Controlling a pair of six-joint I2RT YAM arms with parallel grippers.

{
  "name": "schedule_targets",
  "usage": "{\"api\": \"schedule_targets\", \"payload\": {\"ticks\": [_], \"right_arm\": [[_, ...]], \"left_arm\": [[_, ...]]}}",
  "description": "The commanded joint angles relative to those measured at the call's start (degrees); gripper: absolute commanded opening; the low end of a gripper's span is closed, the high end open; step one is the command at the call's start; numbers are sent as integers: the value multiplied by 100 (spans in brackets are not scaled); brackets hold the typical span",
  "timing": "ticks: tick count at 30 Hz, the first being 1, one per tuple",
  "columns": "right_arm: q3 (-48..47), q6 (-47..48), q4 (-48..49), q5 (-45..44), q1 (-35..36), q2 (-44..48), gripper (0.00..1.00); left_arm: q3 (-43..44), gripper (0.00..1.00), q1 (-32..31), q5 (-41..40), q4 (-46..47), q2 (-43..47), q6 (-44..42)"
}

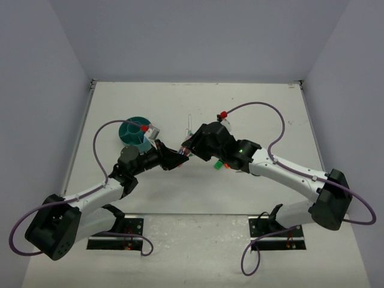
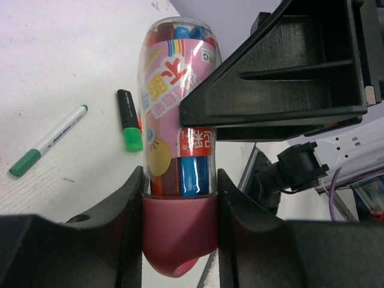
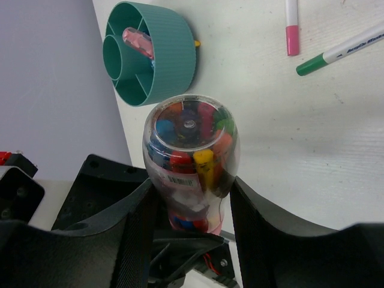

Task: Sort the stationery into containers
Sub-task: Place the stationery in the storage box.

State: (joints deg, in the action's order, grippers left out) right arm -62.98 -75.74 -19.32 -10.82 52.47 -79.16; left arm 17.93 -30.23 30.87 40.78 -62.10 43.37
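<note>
Scant legible print
Sideways Chinese characters on pink stubby tube (image 2: 162,138) label; barcode (image 3: 182,179) beneath; unreadable tiny lettering along green-capped pen (image 2: 51,139).

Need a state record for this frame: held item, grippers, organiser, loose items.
held item: pink-capped tube of coloured markers, between both arms
left gripper: shut on its pink cap end
right gripper: shut on its clear end
organiser: teal, one pink item in a compartment
loose: green-tipped pen, green highlighter, pink-tipped pen
</note>
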Motion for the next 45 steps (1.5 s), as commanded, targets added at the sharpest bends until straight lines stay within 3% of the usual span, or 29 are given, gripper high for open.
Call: {"api": "schedule_targets", "payload": {"ticks": [1, 2, 7, 8, 10, 11, 13, 19, 23, 27, 29, 32, 35, 40, 45], "right_arm": [[-65, -29, 350, -105, 36, 297, 0], [-55, -37, 359, -114, 44, 315, 0], [105, 77, 443, -181, 43, 442, 0], [162, 159, 461, -198, 37, 512, 8], [213, 281, 449, -256, 35, 579, 71], [241, 338, 421, -268, 35, 630, 82], [331, 442, 359, -327, 18, 755, 91], [708, 1152, 226, -696, -21, 1652, 95], [907, 1606, -290, -1137, -63, 2570, 96], [1226, 1746, -459, -1546, -114, 3211, 97], [1416, 1837, -492, -1579, -164, 3648, 97], [1583, 2005, -548, -1658, -189, 3905, 98], [1728, 2315, -690, -1774, -194, 4024, 99], [1726, 2854, -921, -1672, -211, 3966, 99], [1668, 3217, -1083, -1515, -203, 3882, 99]], "left_arm": [[150, 13, -44, 295, 533, 33, 118], [169, 3, -36, 269, 444, 77, 91], [530, 0, -36, -10, -562, 355, -257], [802, 0, -36, -189, -980, 564, -422], [1198, 0, -36, -540, -1771, 755, -667], [1429, 0, -36, -766, -2235, 818, -859], [1866, 0, -36, -1200, -3375, 902, -1085], [3121, 0, -27, -2864, -5242, 986, -1272], [4475, 0, 42, -4043, -6841, 344, -1567], [5305, 0, 134, -4310, -7065, 36, -1630], [5818, 0, 148, -5065, -7527, -236, -1712], [6280, 0, 307, -5588, -7887, -652, -1844], [6752, 0, 758, -5557, -8247, -1049, -1975], [6829, 0, 1381, -5155, -8434, -1496, -2100], [6556, 0, 1504, -5008, -8421, -1634, -2138]]}}
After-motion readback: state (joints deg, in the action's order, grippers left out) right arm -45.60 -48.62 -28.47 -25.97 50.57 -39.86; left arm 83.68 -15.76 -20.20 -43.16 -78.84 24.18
